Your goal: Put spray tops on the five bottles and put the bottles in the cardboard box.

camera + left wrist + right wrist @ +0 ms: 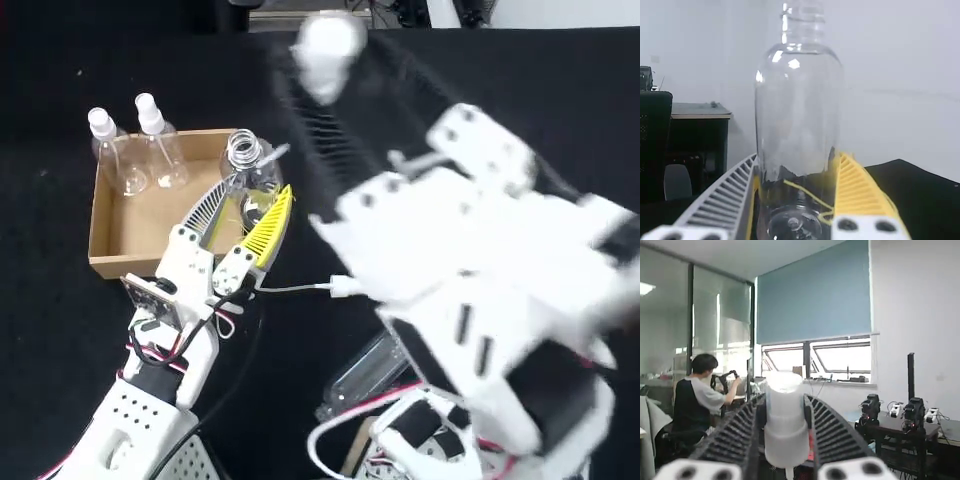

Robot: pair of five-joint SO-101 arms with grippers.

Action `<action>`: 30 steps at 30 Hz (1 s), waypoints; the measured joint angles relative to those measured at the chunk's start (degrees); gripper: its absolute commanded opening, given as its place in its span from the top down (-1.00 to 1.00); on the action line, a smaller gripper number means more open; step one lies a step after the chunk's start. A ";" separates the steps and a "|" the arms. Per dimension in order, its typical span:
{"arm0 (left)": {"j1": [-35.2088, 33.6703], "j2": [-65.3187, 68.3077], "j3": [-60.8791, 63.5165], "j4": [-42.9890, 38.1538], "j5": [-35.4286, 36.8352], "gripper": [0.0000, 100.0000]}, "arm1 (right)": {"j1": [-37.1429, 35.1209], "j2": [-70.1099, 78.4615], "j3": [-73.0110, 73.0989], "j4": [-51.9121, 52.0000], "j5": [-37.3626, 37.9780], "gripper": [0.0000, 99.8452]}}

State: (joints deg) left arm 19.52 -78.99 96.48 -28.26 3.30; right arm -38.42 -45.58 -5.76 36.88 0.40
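My left gripper (250, 195) is shut on a clear, uncapped bottle (250, 172) held upright at the right edge of the cardboard box (120, 235). In the left wrist view the bottle (799, 125) stands between the grey and yellow fingers (860, 192). My right gripper (325, 60) is raised high above the table, shut on a white spray top (328, 45). The right wrist view has that spray top (785, 425) clamped between the dark fingers (832, 432). Two capped bottles (135, 150) stand in the box's far left corner.
Another clear bottle (365, 372) lies on the black table near the right arm's base, beside red and white cables (335, 288). The right arm's white body covers much of the table's right half.
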 measured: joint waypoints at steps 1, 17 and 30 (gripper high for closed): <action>-0.09 0.00 0.00 0.00 0.00 0.85 | -0.88 0.70 0.00 0.00 0.88 0.98; -0.09 0.00 0.00 0.00 0.00 0.85 | -2.11 9.41 -7.91 -0.09 6.86 0.98; -0.18 0.00 0.00 0.00 0.00 0.85 | -1.67 13.45 -8.97 -0.09 6.95 0.98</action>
State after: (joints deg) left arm 19.34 -78.99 96.48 -28.26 3.30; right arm -40.09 -32.13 -14.73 36.79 7.34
